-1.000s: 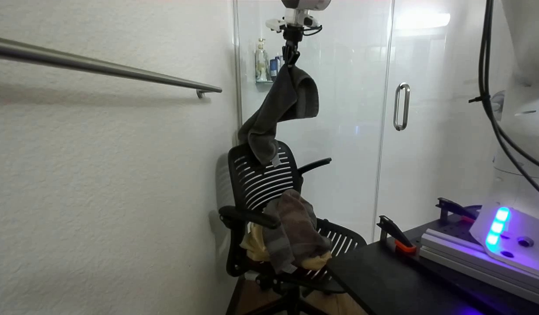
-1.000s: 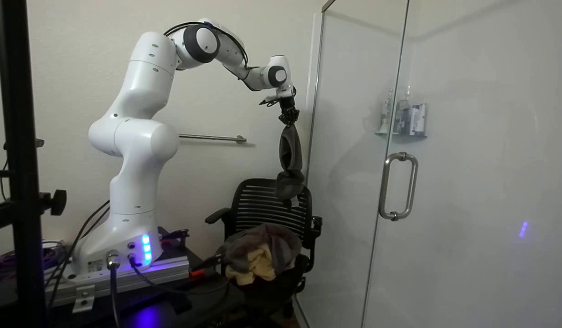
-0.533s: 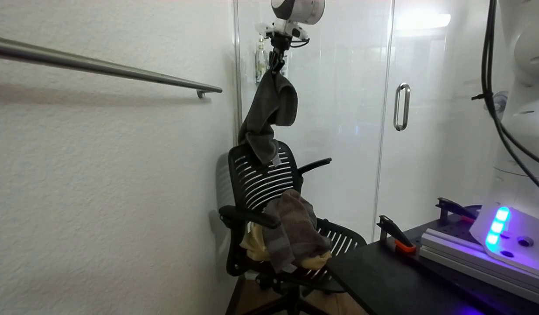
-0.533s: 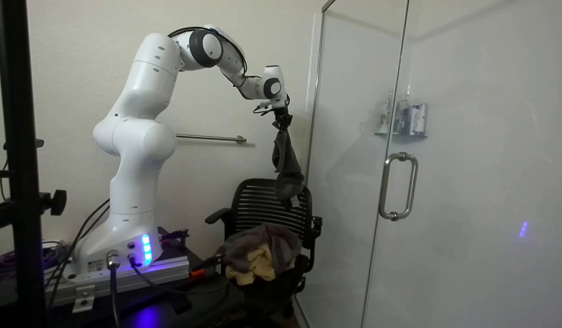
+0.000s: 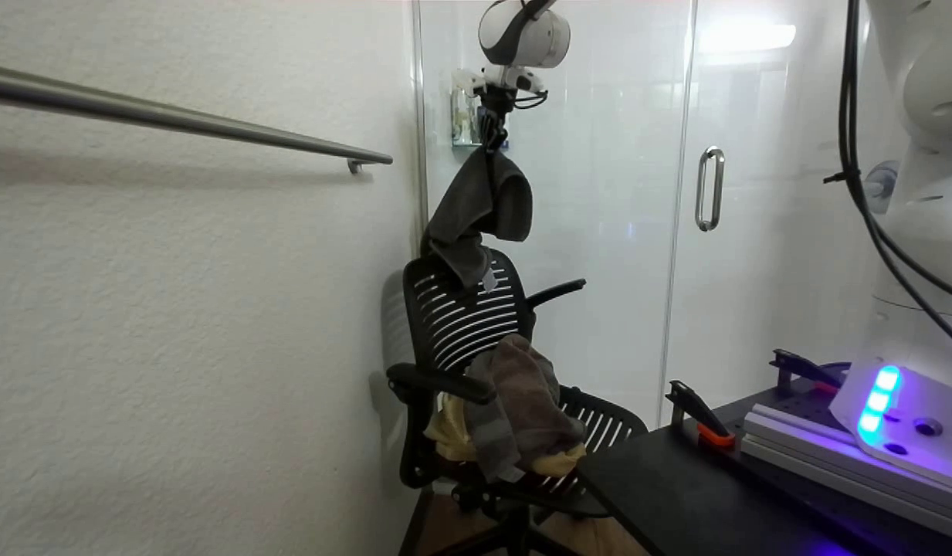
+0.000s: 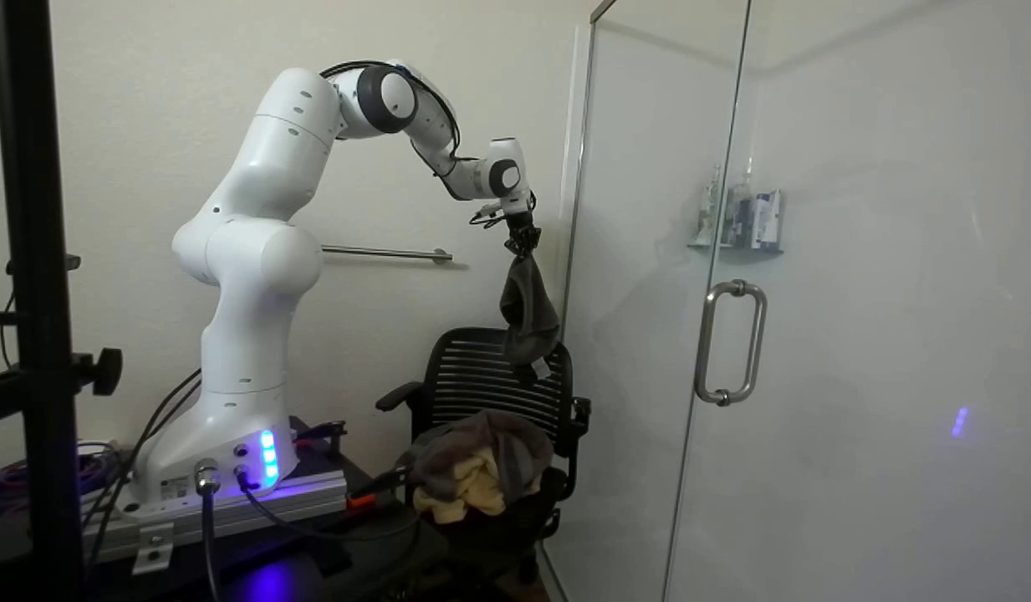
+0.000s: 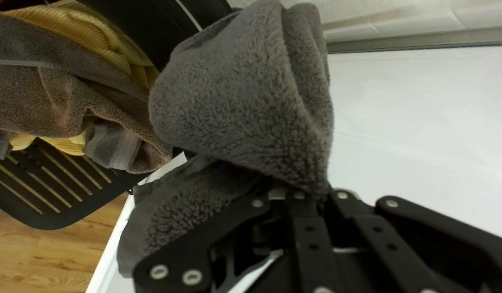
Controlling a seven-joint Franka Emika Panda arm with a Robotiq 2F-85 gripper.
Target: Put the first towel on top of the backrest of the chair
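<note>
A dark grey towel (image 5: 464,208) hangs from my gripper (image 5: 492,147), which is shut on its upper part. The towel's lower end rests over the top edge of the black chair's backrest (image 5: 472,328), with its white tag in front of the slats. In an exterior view the towel (image 6: 529,309) droops from the gripper (image 6: 523,251) onto the backrest's top corner (image 6: 469,376) near the glass. In the wrist view the towel (image 7: 238,89) is pinched between the fingertips (image 7: 322,197) and hides most of the backrest.
A pile of brown-grey towels (image 5: 530,401) and a yellow cloth (image 6: 479,485) lies on the chair seat. The glass shower wall (image 6: 632,334) stands beside the chair. A metal towel bar (image 5: 174,116) is on the wall. A black table (image 5: 676,479) carries the robot base.
The gripper has moved down and closer to the backrest, shifting left in an exterior view. The towel's hanging part has slackened and folded, while its lower end stays on the backrest's top.
</note>
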